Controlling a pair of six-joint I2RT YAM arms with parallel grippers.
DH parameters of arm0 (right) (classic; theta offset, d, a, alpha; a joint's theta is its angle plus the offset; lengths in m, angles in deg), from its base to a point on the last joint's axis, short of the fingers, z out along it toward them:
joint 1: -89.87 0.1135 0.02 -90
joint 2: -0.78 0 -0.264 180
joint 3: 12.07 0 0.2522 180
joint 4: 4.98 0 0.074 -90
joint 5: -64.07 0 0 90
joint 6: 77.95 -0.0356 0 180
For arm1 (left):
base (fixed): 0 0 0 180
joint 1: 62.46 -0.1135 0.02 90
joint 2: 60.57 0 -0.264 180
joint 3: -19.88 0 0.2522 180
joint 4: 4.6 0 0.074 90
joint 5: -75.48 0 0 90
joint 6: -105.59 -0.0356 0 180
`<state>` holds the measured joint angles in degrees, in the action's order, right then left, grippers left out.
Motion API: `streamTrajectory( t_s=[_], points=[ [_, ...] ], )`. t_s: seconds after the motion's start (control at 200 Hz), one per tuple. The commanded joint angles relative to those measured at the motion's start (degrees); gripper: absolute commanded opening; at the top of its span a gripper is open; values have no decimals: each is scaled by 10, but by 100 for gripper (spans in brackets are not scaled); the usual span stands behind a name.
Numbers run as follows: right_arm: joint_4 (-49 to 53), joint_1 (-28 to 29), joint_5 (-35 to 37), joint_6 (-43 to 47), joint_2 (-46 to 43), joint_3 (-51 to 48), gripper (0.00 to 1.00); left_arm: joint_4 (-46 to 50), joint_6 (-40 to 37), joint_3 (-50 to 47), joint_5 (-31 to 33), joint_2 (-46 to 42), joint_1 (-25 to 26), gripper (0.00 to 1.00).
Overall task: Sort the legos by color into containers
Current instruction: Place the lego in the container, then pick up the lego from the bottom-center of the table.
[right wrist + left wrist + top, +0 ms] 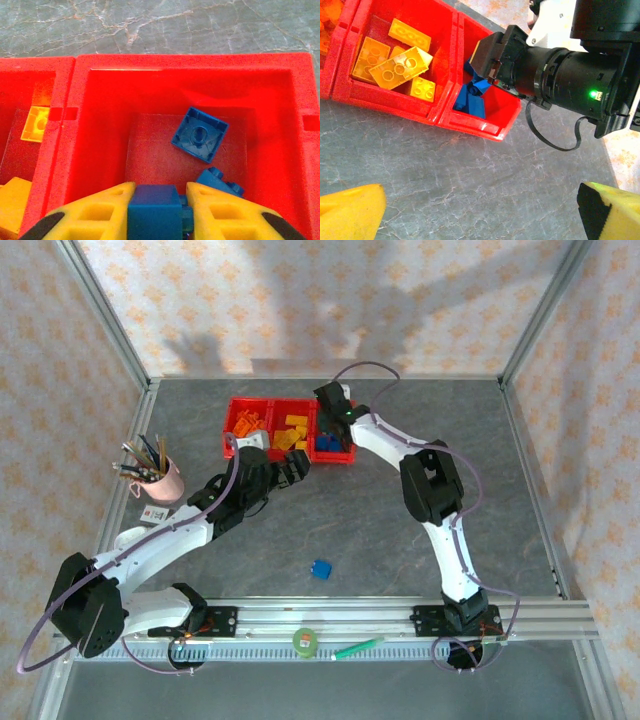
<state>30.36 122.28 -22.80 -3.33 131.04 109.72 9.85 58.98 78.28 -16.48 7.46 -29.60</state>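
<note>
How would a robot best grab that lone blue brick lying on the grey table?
Probably from straight above, pinching two opposite flat sides of the blue brick. It sits low on the table, nothing beside it, turned slightly askew, so the grip should twist to match.

We count 3 red bins (272, 401), joined in 1 row. At least 4 yellow bricks (400, 64) in the mid. bin; at least 4 blue bricks (200, 134) at the end bin; orange bricks (250, 423) too jumbled to count. On the table (370, 525): 1 loose blue brick (321, 569), 1 green tape roll (305, 642), 1 green pen (357, 648), 1 pink cup (170, 482) w/ pencils (145, 455), no. unclear. 2 arms (440, 520).
</note>
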Motion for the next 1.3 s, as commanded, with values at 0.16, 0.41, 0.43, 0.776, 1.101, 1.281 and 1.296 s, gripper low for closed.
streamTrajectory(
  t_s=[0.16,0.41,0.43,0.776,1.101,1.281,1.296],
  points=[
    [-7,10,16,14,-93,-51,48,16,-12,16,3,-11,-4,99],
    [-14,57,33,8,-195,-167,56,29,-11,-8,-21,-40,-3,99],
    [-14,61,34,6,-204,-177,57,31,-10,-11,-22,-43,-2,99],
    [23,145,52,-88,-324,-344,69,83,-18,-72,-27,-118,1,99],
    [63,271,88,-258,-388,-473,82,147,-18,-123,-20,-186,0,99],
    [82,347,96,-354,-387,-494,87,162,-8,-146,-11,-209,1,99],
    [84,351,97,-363,-385,-495,88,163,-8,-146,-11,-211,0,99]
  ],
)
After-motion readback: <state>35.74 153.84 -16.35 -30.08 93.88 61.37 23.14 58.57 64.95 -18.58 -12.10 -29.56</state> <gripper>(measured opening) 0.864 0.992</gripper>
